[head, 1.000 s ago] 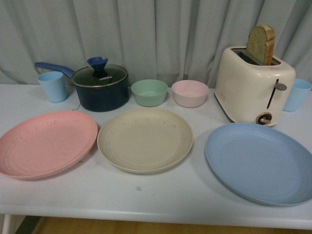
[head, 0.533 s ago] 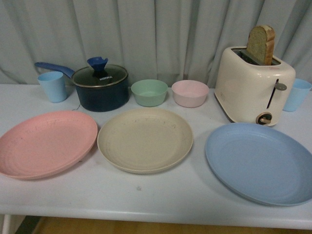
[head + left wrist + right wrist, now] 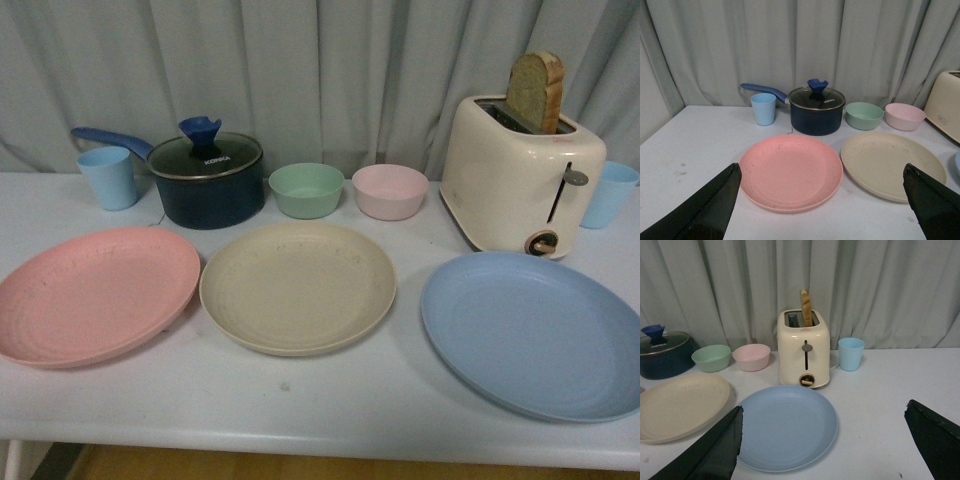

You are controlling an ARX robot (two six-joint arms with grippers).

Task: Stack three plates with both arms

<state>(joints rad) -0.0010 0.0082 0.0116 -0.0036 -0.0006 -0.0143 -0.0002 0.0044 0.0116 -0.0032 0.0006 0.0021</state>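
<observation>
Nothing has moved since a second ago. Both arms hang back, the left gripper (image 3: 821,169) and right gripper (image 3: 823,407) spread wide and holding nothing. Straight ahead of the left gripper lies the shallow round matte pink plate (image 3: 790,172). Ahead of the right lies the light blue round matte plate (image 3: 785,427). The beige round matte plate (image 3: 297,287) sits between them and is likely the stack's base. All rest flat on the white matte counter (image 3: 330,400), with a grey pleated curtain (image 3: 300,70) behind.

Front cam looks across the table (image 3: 330,400) toward the curtain (image 3: 300,80). Left wrist cam faces the pink plate (image 3: 790,172), right one the blue plate (image 3: 785,427); both catch the beige plate (image 3: 892,165).
</observation>
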